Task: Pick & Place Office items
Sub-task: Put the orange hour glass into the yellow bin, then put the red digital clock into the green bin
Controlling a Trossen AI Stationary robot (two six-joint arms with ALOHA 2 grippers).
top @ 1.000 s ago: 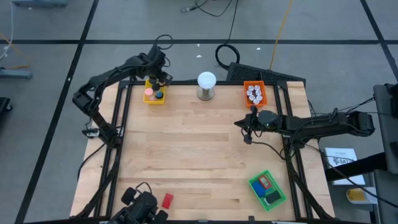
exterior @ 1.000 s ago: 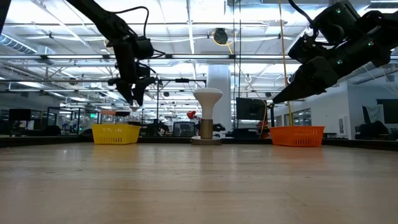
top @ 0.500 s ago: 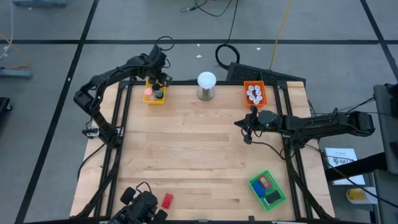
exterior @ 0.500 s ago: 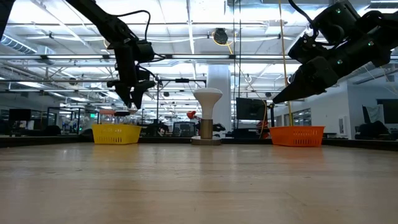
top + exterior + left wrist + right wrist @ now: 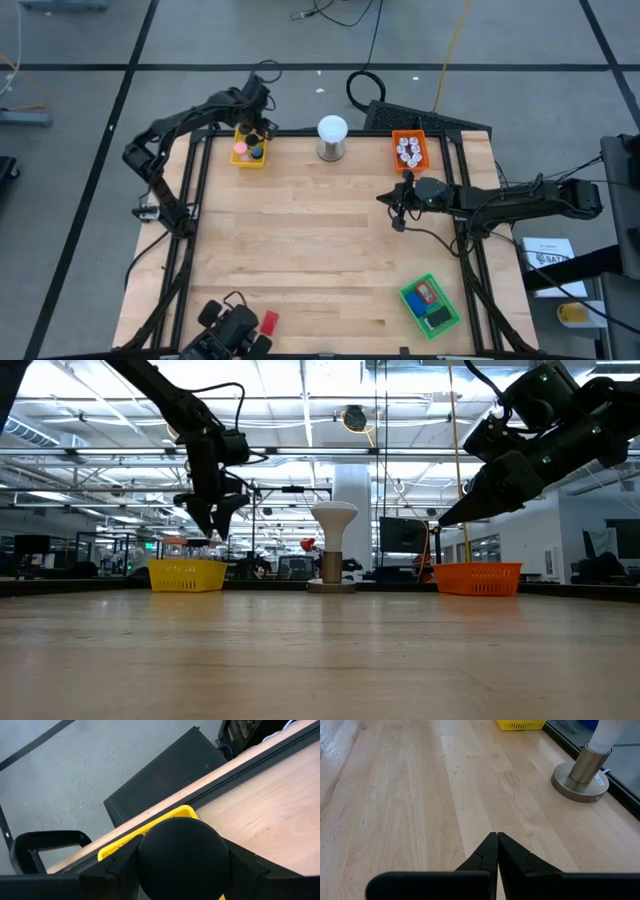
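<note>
My left gripper (image 5: 257,131) hangs over the yellow tray (image 5: 249,151) at the table's far left and is shut on a black round piece (image 5: 180,854). That piece fills the left wrist view, with the tray's rim (image 5: 150,831) behind it. A pink piece (image 5: 239,148) and a dark one (image 5: 256,153) lie in the tray. One red block (image 5: 269,322) rests flat near the table's front edge. My right gripper (image 5: 382,198) hovers shut above the table's right half, holding nothing. My left gripper pinches the black round piece between its two fingers, one on each side of its rounded body (image 5: 145,862). The fingers slant down from above. The piece is lifted clear, above the yellow tray.
A white ball on a metal base (image 5: 332,137) stands at the far middle. An orange tray (image 5: 409,150) with whitish bits sits far right. A green tray (image 5: 430,305) with a red and a blue block is near right. The table's middle is bare wood.
</note>
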